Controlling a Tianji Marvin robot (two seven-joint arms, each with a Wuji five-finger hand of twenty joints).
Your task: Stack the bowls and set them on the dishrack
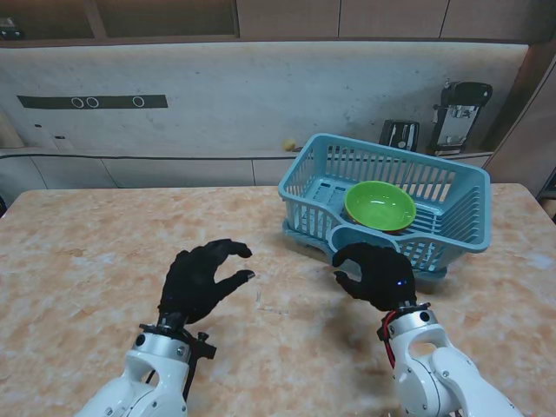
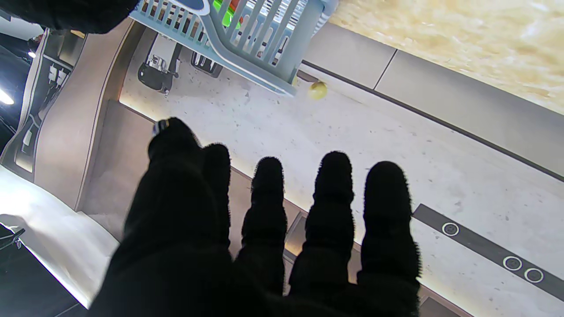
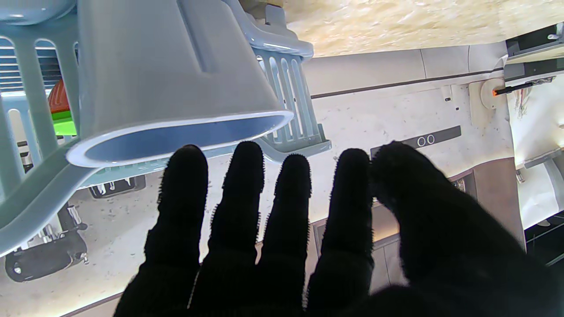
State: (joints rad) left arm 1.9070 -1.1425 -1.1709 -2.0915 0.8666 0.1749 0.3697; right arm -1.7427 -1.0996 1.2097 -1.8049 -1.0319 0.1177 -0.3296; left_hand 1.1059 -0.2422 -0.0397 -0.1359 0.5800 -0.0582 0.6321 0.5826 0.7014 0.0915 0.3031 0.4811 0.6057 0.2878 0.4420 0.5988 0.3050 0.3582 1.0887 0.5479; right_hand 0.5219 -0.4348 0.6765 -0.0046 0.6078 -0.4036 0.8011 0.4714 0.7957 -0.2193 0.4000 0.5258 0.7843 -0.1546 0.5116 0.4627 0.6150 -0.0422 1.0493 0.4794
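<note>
Stand view shows the green bowl [image 1: 380, 205] already sitting in the dishrack [image 1: 452, 187], just beyond my right hand [image 1: 373, 274], on something orange (likely another bowl). Both that and my left hand [image 1: 201, 280] hover empty, fingers apart; I judge the job finished.

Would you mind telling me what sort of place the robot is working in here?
Probably a kitchen: a light blue plastic dish rack holding a green bowl sits on a marbled beige stone countertop, with wooden cabinets along the wall behind.
</note>
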